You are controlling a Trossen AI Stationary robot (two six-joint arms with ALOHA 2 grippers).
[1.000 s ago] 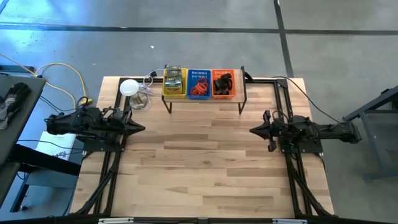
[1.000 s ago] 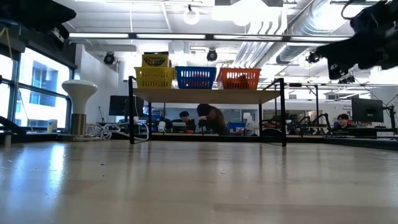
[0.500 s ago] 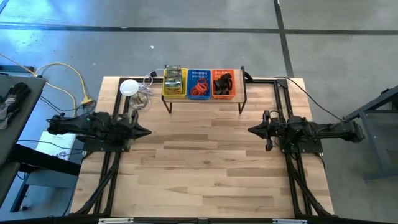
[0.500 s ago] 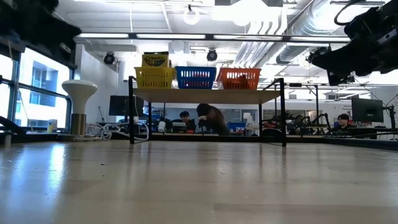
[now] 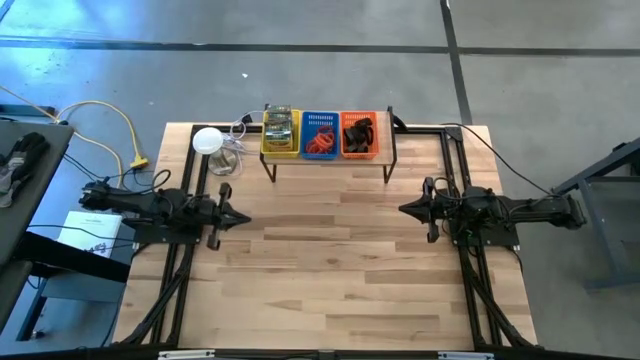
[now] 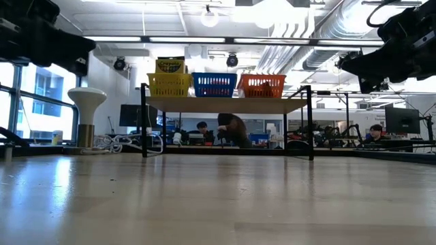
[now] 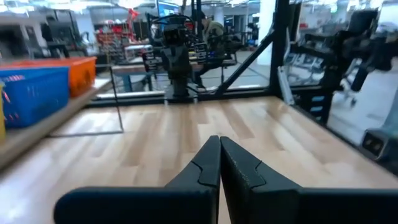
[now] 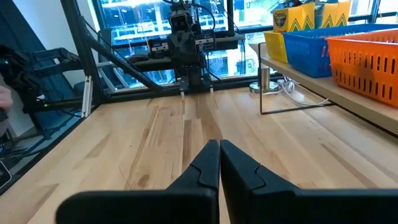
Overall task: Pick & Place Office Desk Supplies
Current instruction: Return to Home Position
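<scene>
Shelf (image 6: 225, 104) of pale board on black metal legs stands at the far edge of the light wooden table (image 5: 330, 290), carrying 3 containers in a row. The yellow plastic basket (image 6: 169, 85) at the left end holds the yellow-green oblong packs (image 5: 281, 127). The blue plastic basket (image 6: 214, 85) in the middle holds the red ring-shaped bands (image 5: 320, 143), and the orange plastic basket (image 6: 261, 86) at the right end holds the black clips (image 5: 358, 132). Near the shelf's left end sits a white round disc (image 5: 207, 140) on a stem. The left gripper (image 5: 243, 216) hangs above the table's left side, pointing inward, its 2 fingers pressed together with nothing between them. The right gripper (image 5: 404, 209) faces it from the right side, well apart, likewise closed tight and empty.
</scene>
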